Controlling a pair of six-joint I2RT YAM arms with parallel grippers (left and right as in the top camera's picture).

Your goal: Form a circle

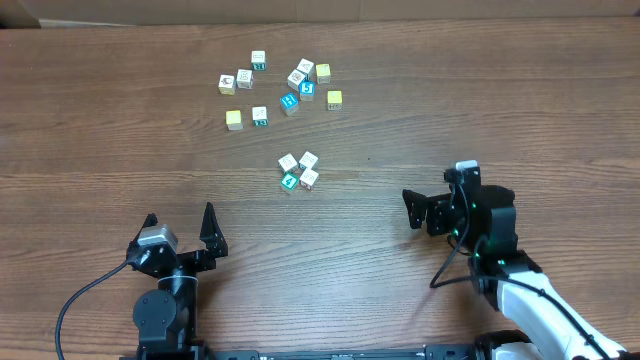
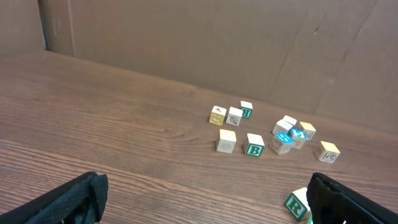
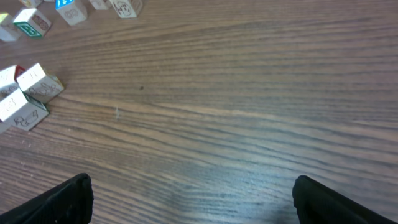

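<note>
Both jaws spread wide, four-cube circle (image 1: 298, 171), eleven scattered cubes (image 1: 297, 79)

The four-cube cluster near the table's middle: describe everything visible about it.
The cluster is four tiny cubes, wooden-looking with printed faces, packed two by two, sides touching or nearly so. Three show white tops; the teal cube, nearest the left arm, shows a teal top. They sit flat on the brown wooden table, apart from the looser scatter farther back. Nothing holds them: the left gripper and right gripper stand open, well away.
</note>
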